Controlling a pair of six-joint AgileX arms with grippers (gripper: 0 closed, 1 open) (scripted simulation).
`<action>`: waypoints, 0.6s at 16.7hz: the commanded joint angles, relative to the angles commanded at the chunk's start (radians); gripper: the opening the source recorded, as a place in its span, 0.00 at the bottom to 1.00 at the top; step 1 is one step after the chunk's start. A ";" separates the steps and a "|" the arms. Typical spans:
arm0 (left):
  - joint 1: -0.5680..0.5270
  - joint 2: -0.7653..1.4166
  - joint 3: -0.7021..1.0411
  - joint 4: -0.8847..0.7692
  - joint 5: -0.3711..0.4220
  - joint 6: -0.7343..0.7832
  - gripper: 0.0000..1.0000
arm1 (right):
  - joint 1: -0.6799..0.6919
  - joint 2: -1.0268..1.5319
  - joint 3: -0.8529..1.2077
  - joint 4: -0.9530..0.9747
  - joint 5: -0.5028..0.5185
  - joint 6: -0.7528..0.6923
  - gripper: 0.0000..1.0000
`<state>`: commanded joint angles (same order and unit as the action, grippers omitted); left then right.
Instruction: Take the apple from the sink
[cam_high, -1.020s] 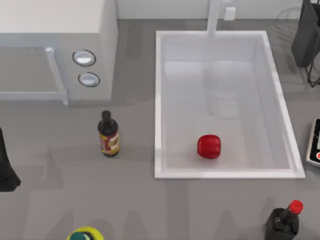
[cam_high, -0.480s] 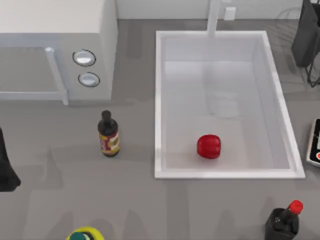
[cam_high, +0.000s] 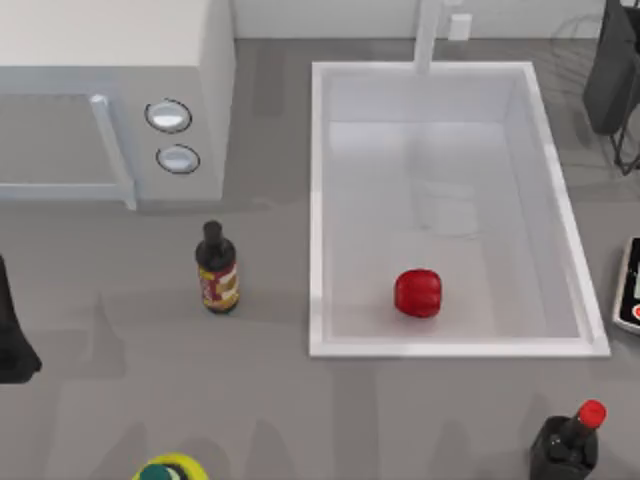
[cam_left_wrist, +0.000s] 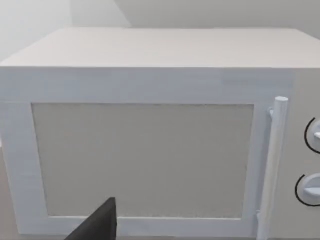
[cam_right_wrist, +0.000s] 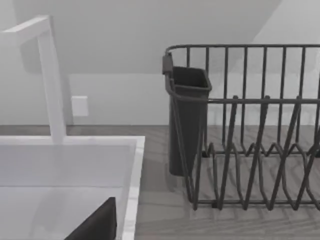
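Nothing has moved since the earlier frames: the apple (cam_high: 418, 293) sits low in the sink (cam_high: 316, 200), probably nearer my right arm, and I cannot tell either tool's state.

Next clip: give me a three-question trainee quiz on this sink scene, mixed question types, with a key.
1. True or false: the apple lies on the counter beside the sink.
2. Multiple choice: what stands between the microwave and the sink? A) a dark bottle with a label B) a dish rack C) a kettle
3. Fill in: the microwave has ___ round knobs.

Key: 1. False, the apple lies inside the sink, near its front wall. 2. A. 3. Two.
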<state>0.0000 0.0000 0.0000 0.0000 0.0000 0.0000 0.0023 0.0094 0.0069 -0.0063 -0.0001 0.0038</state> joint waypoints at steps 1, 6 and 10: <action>0.000 0.000 0.000 0.000 0.000 0.000 1.00 | 0.005 0.019 0.015 -0.013 0.000 0.008 1.00; 0.000 0.000 0.000 0.000 0.000 0.000 1.00 | 0.058 0.256 0.208 -0.161 -0.003 0.092 1.00; 0.000 0.000 0.000 0.000 0.000 0.000 1.00 | 0.131 0.580 0.474 -0.347 -0.006 0.194 1.00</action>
<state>0.0000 0.0000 0.0000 0.0000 0.0000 0.0000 0.1337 0.5891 0.4810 -0.3537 -0.0057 0.1981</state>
